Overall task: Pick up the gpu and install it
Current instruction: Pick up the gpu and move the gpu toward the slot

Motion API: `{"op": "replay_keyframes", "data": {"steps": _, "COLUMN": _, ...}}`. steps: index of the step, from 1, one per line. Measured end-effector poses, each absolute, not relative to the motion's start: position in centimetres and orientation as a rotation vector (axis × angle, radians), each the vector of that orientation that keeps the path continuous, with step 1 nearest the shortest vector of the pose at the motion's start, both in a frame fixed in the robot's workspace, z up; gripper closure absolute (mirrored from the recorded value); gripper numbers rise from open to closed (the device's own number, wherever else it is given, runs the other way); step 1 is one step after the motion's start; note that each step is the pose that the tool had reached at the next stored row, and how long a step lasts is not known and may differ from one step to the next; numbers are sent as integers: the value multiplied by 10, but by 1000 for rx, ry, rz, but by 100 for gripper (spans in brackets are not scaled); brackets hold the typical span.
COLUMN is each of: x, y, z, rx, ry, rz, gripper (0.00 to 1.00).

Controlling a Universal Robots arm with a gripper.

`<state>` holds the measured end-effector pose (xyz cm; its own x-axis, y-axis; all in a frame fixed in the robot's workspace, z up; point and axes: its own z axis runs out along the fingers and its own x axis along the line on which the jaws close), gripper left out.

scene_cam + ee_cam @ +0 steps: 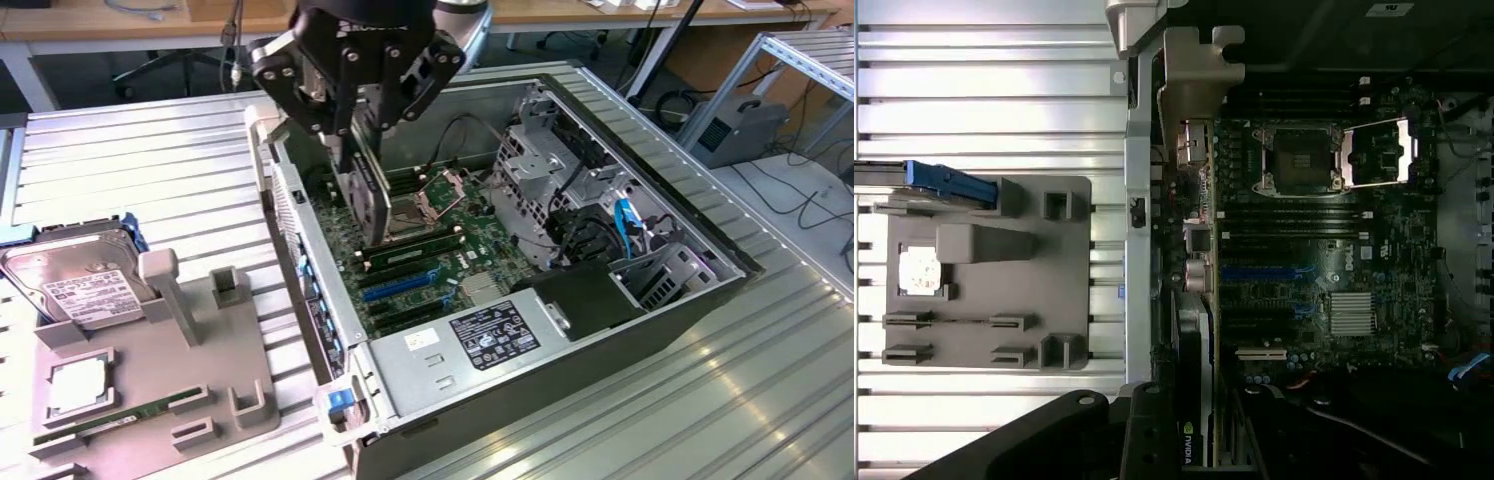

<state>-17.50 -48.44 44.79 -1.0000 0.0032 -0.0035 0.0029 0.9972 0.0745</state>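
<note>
- Okay, gripper [358,128] sits at 12 o'clock in the exterior view, fingers clamped tight on the gpu [374,190].
- The gpu hangs on edge above the open computer case [641,340].
- Its long axis runs from 12 to 6 o'clock, with the lower end tipped slightly toward 5.
- The lower end is over the motherboard [454,255], just beside the CPU socket [424,205]; it does not touch the board.
- The blue slots [400,288] lie at 6 o'clock from that lower end, apart from it.
- The exterior view gives the card's tilt and its height over the board.
- It also gives the hard drive [74,285] at 9 o'clock, leaning on the grey holder tray [200,360], with a CPU chip [78,385] and a RAM stick [114,420] on the tray at 8 o'clock.
- The wrist view gives the card edge-on between the fingers, with a green logo [1187,445] on its black face.
- Its long axis there runs alongside the board's port edge, and the socket is seen from straight above.
</note>
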Motion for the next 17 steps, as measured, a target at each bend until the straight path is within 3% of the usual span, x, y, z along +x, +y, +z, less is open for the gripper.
{"op": "replay_keyframes", "data": {"steps": 17, "x": -50, "y": -483, "z": 448, "rx": 5, "ry": 3136, "rz": 117, "gripper": 73}}
